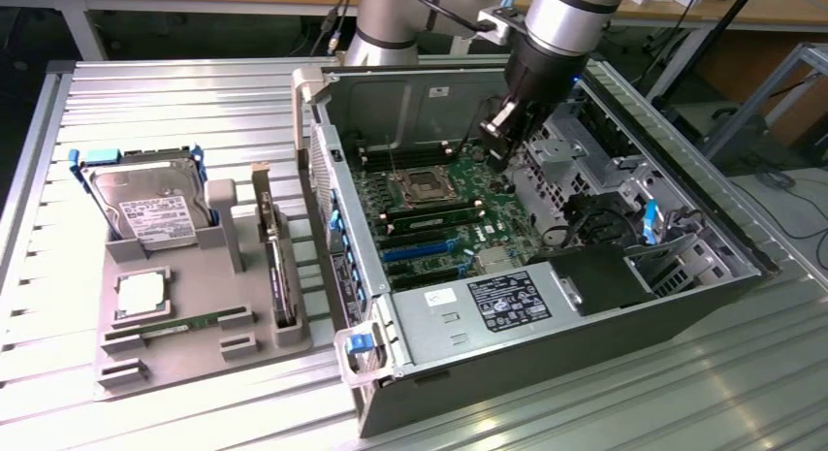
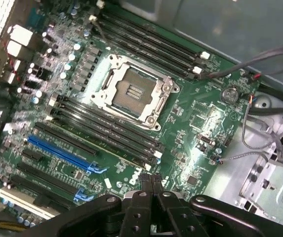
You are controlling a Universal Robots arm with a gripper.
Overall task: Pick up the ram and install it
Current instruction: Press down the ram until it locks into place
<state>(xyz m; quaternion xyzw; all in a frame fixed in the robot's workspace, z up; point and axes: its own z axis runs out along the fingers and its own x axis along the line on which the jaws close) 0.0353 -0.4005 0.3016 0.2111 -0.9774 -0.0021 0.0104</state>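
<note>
The table [image 1: 169,102] carries an open computer case [image 1: 673,276] with its motherboard [image 1: 447,218] exposed. The end effector [image 1: 498,160] hangs inside the case, just above the board beside the empty processor socket [image 2: 131,94]; its fingers [image 2: 143,190] are pressed together and hold nothing. Well away from it, outside the case on the grey holder tray [image 1: 194,364], the ram [image 1: 175,327] stands on its long edge, below the silver processor chip [image 1: 140,294] and the hard drive [image 1: 149,204].
</note>
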